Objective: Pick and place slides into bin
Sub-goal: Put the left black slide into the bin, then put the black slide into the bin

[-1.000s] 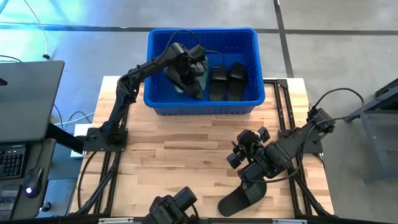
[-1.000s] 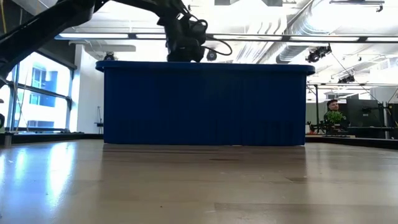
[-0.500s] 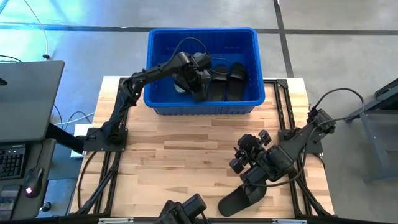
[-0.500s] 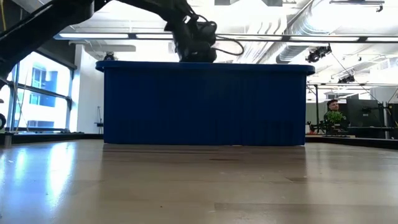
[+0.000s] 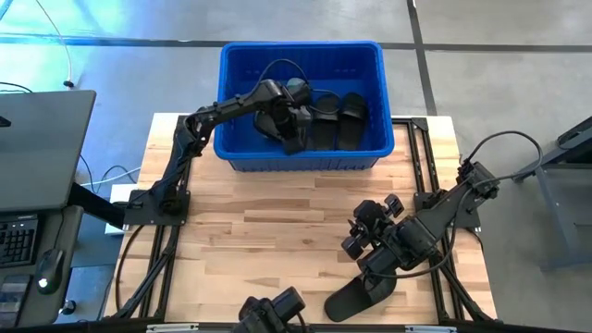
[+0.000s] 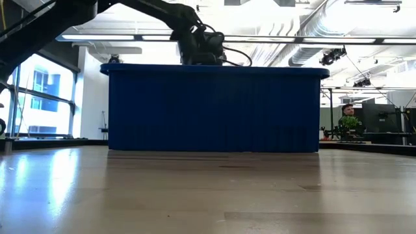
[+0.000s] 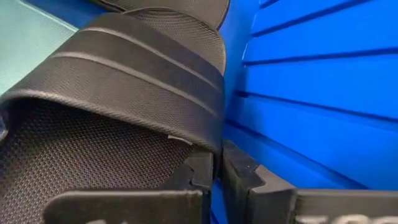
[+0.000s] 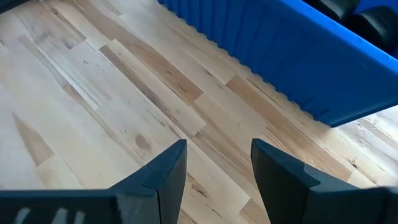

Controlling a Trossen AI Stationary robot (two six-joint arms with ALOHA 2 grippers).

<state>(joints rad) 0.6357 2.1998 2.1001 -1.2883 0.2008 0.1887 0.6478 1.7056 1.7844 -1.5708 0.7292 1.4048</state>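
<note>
The blue bin (image 5: 370,148) stands at the table's far side. My left gripper (image 5: 294,129) reaches down into it and is shut on a black slide (image 7: 112,106), next to the bin's wall (image 7: 323,81). A sage green slide (image 7: 25,37) lies beside it. Two more black slides (image 5: 338,118) lie on the bin's floor to the right. My right gripper (image 5: 359,233) is open and empty above the wooden table (image 8: 93,93) at the near right. Another black slide (image 5: 359,296) lies flat on the table beside that arm. My left gripper pinches the black slide at its side edge (image 7: 208,146), where the wide strap meets the sole, between its two nearly closed fingers. The fingers come from above, slanting down into the bin. The slide lies tilted in front of the fingers, inside the bin.
The bin's front wall (image 6: 214,110) fills the middle of the low view. A dark object (image 5: 273,310) sits at the table's near edge. A desk with a keyboard (image 5: 28,185) stands left of the table. Bare wood lies between the bin and the right arm.
My left gripper has carried the black slide toward the bin's front wall and sunk a little lower in the bin. My right arm has shifted slightly toward the table's near edge.
</note>
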